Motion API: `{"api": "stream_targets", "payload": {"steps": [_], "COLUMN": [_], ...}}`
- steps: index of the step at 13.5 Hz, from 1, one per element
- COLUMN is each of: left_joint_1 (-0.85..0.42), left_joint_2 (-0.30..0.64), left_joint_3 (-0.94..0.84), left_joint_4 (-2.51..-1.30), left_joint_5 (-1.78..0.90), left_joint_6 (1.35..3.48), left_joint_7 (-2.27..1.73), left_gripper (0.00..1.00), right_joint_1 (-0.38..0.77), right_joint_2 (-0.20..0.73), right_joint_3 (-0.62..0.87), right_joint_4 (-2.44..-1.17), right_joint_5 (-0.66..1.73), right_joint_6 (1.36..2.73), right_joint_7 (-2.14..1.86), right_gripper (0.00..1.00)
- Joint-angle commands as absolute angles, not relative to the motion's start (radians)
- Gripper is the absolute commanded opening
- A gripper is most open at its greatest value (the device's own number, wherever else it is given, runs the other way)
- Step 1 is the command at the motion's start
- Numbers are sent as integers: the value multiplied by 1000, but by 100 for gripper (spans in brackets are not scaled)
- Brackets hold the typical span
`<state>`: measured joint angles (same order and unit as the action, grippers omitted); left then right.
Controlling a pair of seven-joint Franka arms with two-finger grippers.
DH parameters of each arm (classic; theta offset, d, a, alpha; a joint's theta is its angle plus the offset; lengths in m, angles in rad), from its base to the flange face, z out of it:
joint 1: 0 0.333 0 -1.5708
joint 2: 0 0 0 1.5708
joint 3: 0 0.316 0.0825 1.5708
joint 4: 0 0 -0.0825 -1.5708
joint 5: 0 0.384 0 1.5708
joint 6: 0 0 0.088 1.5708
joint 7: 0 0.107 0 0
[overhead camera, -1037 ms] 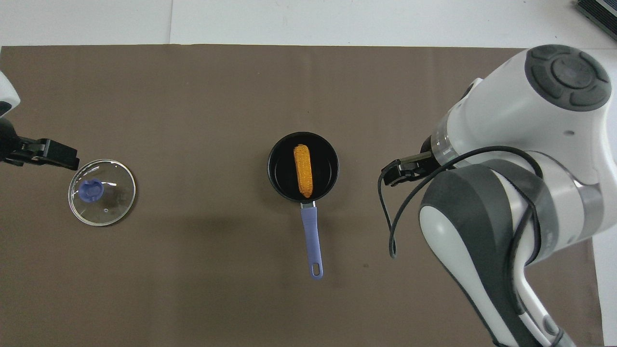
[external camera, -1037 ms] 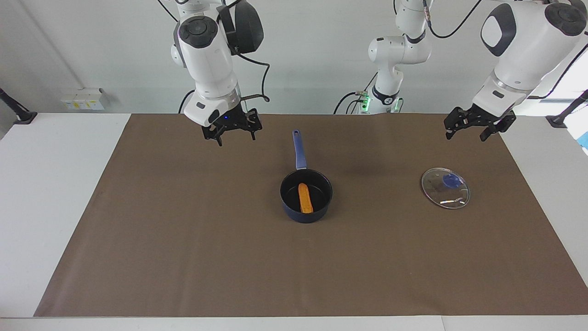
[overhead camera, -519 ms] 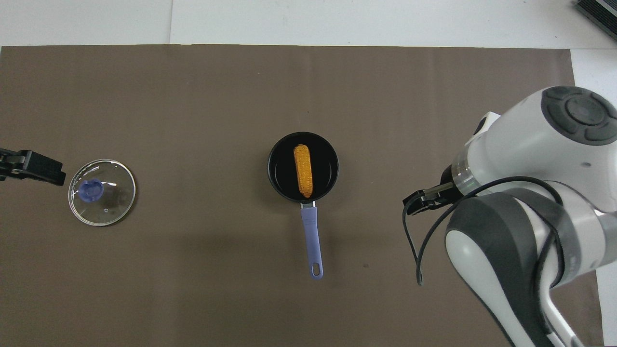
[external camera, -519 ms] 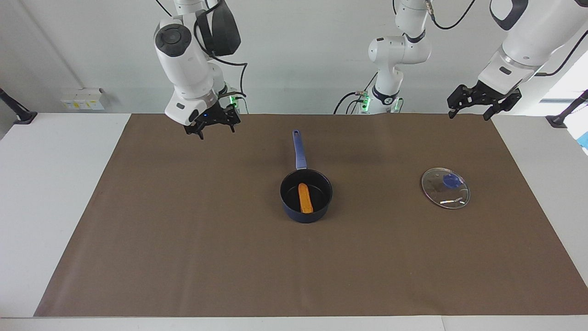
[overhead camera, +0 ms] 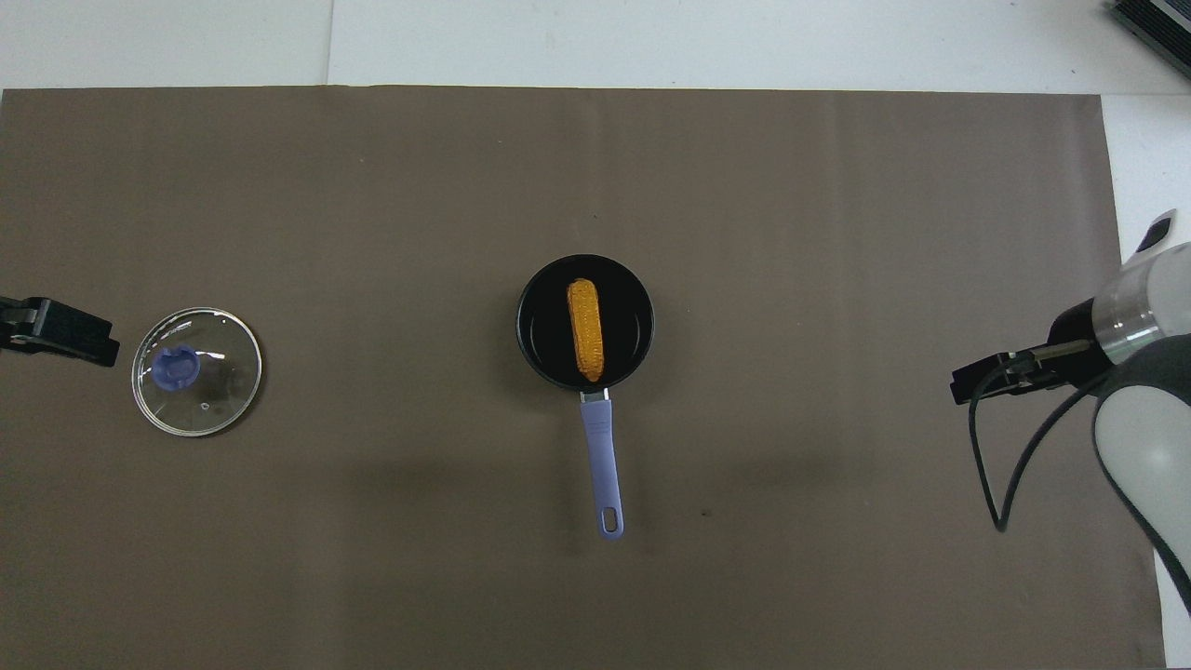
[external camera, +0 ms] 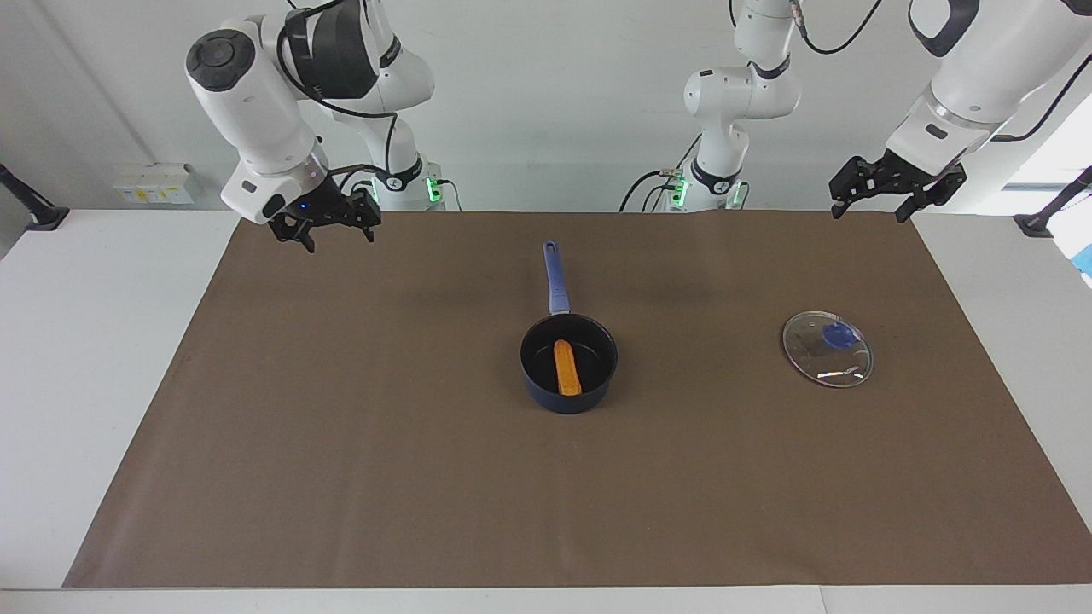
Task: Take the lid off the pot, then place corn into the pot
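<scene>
The dark blue pot [external camera: 537, 388] [overhead camera: 535, 354] stands in the middle of the brown mat, its long handle [external camera: 556, 277] pointing toward the robots. The orange-yellow corn [external camera: 566, 367] [overhead camera: 584, 329] lies inside the pot. The glass lid [external camera: 827, 350] [overhead camera: 209, 386] with its blue knob lies flat on the mat toward the left arm's end. My left gripper [external camera: 868, 213] hangs open and empty, high above the mat's edge near the lid. My right gripper [external camera: 339, 240] is open and empty, raised over the mat's side at the right arm's end.
The brown mat [external camera: 341, 443] covers most of the white table. The base of my left arm [external camera: 725, 128] stands at the table's edge between my two grippers. Small white boxes [external camera: 153, 183] sit by the wall at the right arm's end.
My right arm has swung away from the pot toward its own end of the table. My left gripper rose and drew back from the lid, then held still. Pot, corn and lid have not moved.
</scene>
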<state>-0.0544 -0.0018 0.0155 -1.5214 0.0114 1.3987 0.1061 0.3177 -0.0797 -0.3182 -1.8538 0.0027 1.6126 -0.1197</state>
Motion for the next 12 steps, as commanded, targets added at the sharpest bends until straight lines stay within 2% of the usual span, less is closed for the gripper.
{"api": "stream_targets", "payload": {"steps": [1, 4, 7, 10, 12], "left_joint_1": [-52, -55, -60, -60, -60], "left_joint_2": [-21, -3, -11, -12, -15], "left_joint_3": [17, 17, 17, 17, 17], "left_joint_4": [-1539, -1525, -1529, -1529, -1536], "left_joint_5": [-5, -24, -28, -28, -28], "left_joint_6": [1413, 1457, 1463, 1462, 1456], "left_joint_7": [107, 104, 109, 109, 106], "left_gripper": [100, 100, 100, 100, 100], "right_joint_1": [275, 229, 229, 241, 247], "right_joint_2": [-121, -123, -98, -95, -94], "right_joint_3": [-308, -307, -305, -298, -281], "right_joint_4": [-1899, -1887, -1732, -1662, -1573], "right_joint_5": [-40, -52, -41, -11, 2], "right_joint_6": [1606, 1621, 1609, 1594, 1514], "right_joint_7": [-140, -208, -206, -175, -89], "right_gripper": [100, 100, 100, 100, 100]}}
